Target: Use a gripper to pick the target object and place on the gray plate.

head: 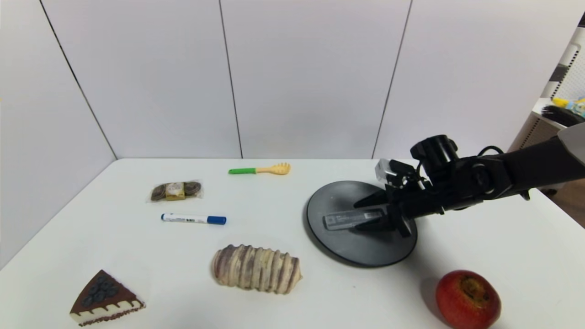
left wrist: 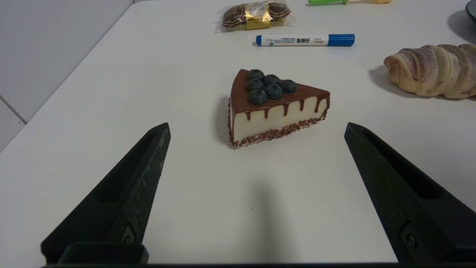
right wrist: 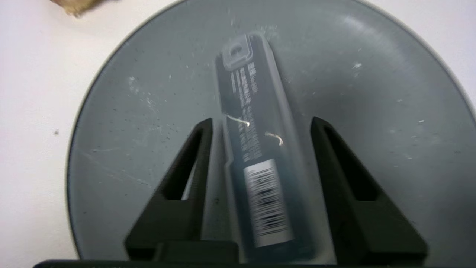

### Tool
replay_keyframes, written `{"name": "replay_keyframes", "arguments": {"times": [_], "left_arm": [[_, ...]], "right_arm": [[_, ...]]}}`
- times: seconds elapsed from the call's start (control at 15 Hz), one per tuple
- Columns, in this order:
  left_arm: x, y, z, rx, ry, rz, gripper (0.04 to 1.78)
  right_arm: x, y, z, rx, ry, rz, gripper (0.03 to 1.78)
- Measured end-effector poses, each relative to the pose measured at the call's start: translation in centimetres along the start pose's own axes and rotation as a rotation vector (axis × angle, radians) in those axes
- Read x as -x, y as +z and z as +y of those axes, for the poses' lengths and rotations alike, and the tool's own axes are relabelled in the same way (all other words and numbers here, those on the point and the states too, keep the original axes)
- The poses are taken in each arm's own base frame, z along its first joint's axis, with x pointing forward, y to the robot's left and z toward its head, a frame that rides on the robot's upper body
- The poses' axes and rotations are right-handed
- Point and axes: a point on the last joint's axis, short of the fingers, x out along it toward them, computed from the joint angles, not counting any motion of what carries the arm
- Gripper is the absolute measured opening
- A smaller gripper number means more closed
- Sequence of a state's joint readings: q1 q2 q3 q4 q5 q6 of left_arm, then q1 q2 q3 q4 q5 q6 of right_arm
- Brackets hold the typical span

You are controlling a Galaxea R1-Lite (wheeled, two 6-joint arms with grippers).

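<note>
The slim gray case [head: 340, 220] with its white barcode label is tilted over the gray plate [head: 361, 251], right of the table's middle. My right gripper [head: 365, 214] is low over the plate and open, one finger on each side of the case. In the right wrist view the case [right wrist: 256, 111] sits between the fingers [right wrist: 193, 156] with a gap on both sides, above the plate [right wrist: 130, 149]. My left gripper [left wrist: 256, 126] is open and empty over the table's near left, out of the head view.
On the table are a cake slice [head: 106, 298], a striped bread roll [head: 256, 268], a blue-capped marker [head: 193, 219], wrapped chocolates [head: 176, 190], a green-handled fork [head: 260, 170] and a red apple [head: 467, 299] at the front right.
</note>
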State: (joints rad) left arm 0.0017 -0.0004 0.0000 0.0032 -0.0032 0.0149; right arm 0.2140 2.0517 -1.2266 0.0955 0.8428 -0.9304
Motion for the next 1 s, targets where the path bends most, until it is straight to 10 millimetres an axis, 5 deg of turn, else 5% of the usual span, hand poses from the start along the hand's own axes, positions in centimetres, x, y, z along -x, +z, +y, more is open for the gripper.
{"name": "replay_keyframes", "arguments": {"times": [0.27, 0.4, 0.73, 1.0], "left_arm": [[0.0, 0.0, 0.0, 0.0, 0.0, 0.0, 1.69], [0.0, 0.0, 0.0, 0.0, 0.0, 0.0, 1.69], [0.0, 0.0, 0.0, 0.0, 0.0, 0.0, 1.69], [0.0, 0.0, 0.0, 0.0, 0.0, -0.001, 1.69]], "right_arm": [[-0.2, -0.3, -0.2, -0.021, -0.009, 0.027, 1.28], [1.3, 0.7, -0.3, -0.01, -0.046, 0.012, 1.38], [12.1, 6.1, 1.7, -0.034, -0.272, -0.055, 1.54], [20.1, 9.7, 8.0, -0.202, -0.454, -0.126, 1.61]]}}
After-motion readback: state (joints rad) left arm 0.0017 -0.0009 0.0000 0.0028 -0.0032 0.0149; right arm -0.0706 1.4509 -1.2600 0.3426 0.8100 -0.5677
